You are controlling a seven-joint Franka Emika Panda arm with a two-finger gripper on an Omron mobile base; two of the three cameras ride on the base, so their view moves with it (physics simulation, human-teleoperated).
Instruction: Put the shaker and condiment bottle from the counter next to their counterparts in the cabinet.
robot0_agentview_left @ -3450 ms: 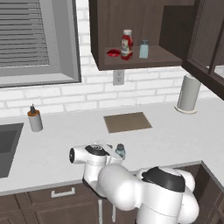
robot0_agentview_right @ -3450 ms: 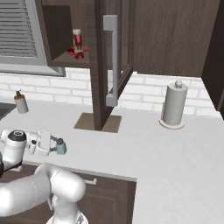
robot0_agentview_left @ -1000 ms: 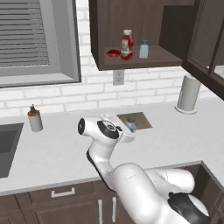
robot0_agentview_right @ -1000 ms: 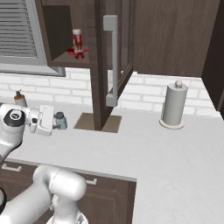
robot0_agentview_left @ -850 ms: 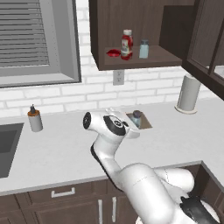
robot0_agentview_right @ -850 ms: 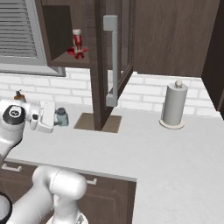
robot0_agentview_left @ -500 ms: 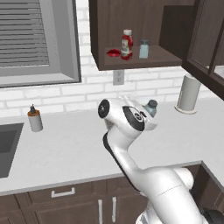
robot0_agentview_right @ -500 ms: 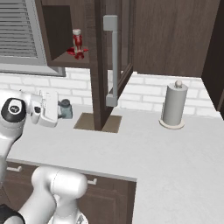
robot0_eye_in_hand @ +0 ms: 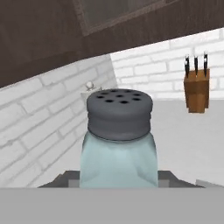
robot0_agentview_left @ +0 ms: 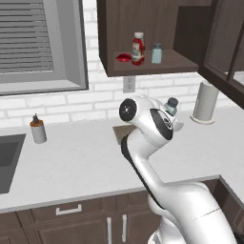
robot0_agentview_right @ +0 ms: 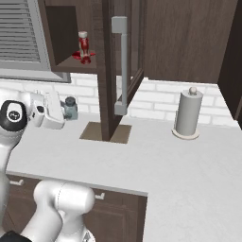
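My gripper (robot0_agentview_left: 170, 111) is shut on the shaker (robot0_agentview_left: 172, 105), a pale blue-green jar with a dark grey cap, held upright in the air over the brown mat (robot0_agentview_right: 106, 133) on the counter (robot0_agentview_left: 81, 162). The shaker (robot0_eye_in_hand: 119, 140) is close up in the hand view and also shows in the right base view (robot0_agentview_right: 71, 108). Above it, on the shelf of the dark brown cabinet (robot0_agentview_left: 157, 67), the red condiment bottle (robot0_agentview_left: 138, 48) stands upright. A low red item (robot0_agentview_left: 123, 57) lies to its left and a second pale blue shaker (robot0_agentview_left: 157, 53) stands to its right.
A paper towel roll (robot0_agentview_left: 206, 102) stands at the counter's back right. A grey pump dispenser (robot0_agentview_left: 37, 129) sits by the sink (robot0_agentview_left: 7, 159) on the left. The open cabinet door (robot0_agentview_right: 119, 61) hangs over the mat. A knife block (robot0_eye_in_hand: 197, 89) stands farther along the wall.
The arm has risen from low over the counter's front and swung up and right, carrying the shaker toward the cabinet. The things on the shelf have not moved.
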